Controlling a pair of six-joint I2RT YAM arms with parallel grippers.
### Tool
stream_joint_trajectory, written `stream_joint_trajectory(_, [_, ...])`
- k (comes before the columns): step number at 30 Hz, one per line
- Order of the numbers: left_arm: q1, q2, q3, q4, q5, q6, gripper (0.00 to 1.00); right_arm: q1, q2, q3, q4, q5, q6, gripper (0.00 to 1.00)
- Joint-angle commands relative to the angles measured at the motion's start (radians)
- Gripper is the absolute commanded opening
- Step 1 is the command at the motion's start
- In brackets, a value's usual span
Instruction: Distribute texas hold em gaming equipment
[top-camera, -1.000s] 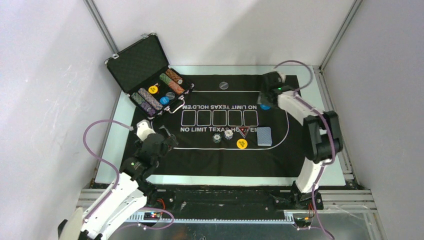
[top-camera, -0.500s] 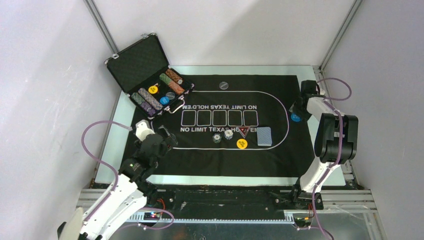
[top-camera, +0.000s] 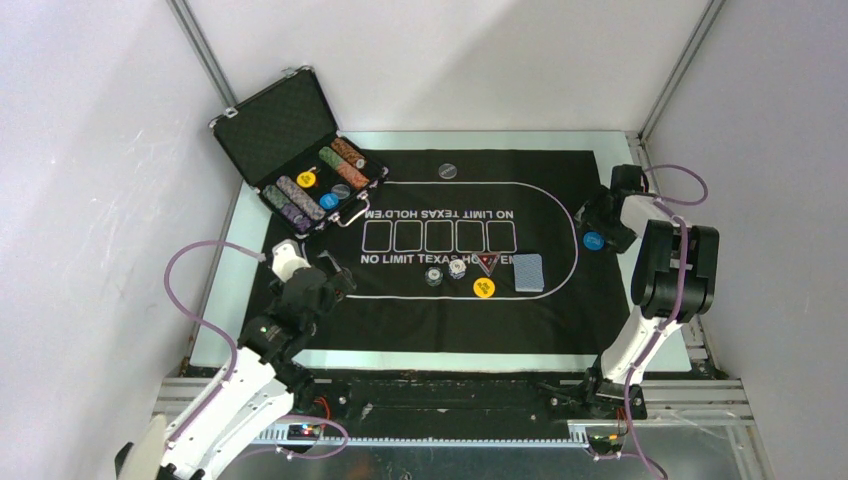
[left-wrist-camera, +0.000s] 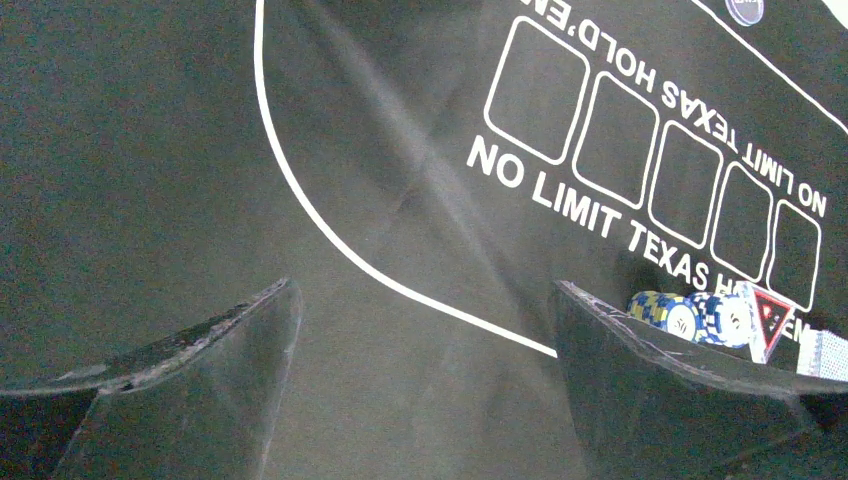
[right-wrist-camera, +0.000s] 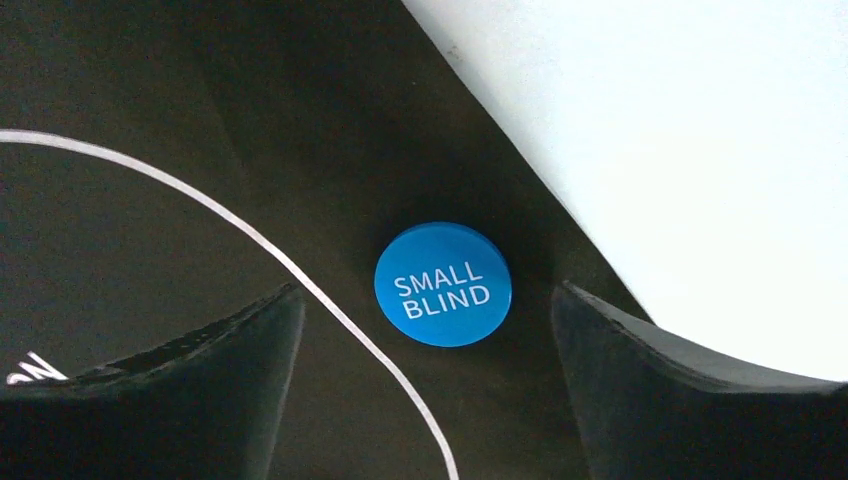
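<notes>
Since a second ago the right arm has swung from the mat's far side, about 2 o'clock, round to 3 o'clock, bringing the blue disc (top-camera: 593, 240) with it. That disc now lies flat on the mat (top-camera: 450, 320), lettered SMALL BLIND, just outside the white line and near the edge where the pale worktop (right-wrist-camera: 700, 150) begins. We see the right fingers (right-wrist-camera: 200, 380) spread to either side of it, not touching it. Our left fingers (left-wrist-camera: 180, 390) hang spread wide over the mat at 8 o'clock, unmoved, holding nothing. Just 6 o'clock of the mat's middle sit the chips (top-camera: 445, 272), triangle marker (top-camera: 488, 263), yellow disc (top-camera: 484, 288) and cards (top-camera: 528, 272), close together. At 12 o'clock a dark disc (top-camera: 448, 171) lies alone. At 10 o'clock the case (top-camera: 290, 130) stands open, with rows of chips inside
</notes>
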Motion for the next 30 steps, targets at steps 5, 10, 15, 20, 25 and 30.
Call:
stream_joint_trajectory(5, [-0.002, -0.019, -0.005, 0.049, 0.026, -0.004, 1.00, 0.092, -0.180, 0.017, -0.074, 0.020, -0.092, 1.00])
stream_joint_trajectory(10, [-0.002, -0.002, -0.004, 0.072, 0.064, 0.019, 1.00, 0.267, -0.391, -0.117, -0.041, 0.073, -0.072, 1.00])
stream_joint_trajectory(15, [-0.003, 0.026, -0.015, 0.158, 0.182, 0.080, 1.00, 0.547, -0.534, -0.267, -0.003, 0.046, -0.038, 1.00])
stream_joint_trajectory(20, [-0.002, 0.056, -0.017, 0.200, 0.261, 0.100, 1.00, 0.780, -0.585, -0.356, 0.045, 0.096, 0.017, 0.99])
stream_joint_trajectory(25, [-0.002, 0.085, -0.019, 0.224, 0.289, 0.101, 1.00, 0.876, -0.529, -0.361, 0.048, 0.146, 0.018, 0.98])
stream_joint_trajectory(30, [-0.002, 0.087, -0.023, 0.236, 0.291, 0.102, 1.00, 0.898, -0.438, -0.357, 0.118, 0.131, 0.000, 0.92])
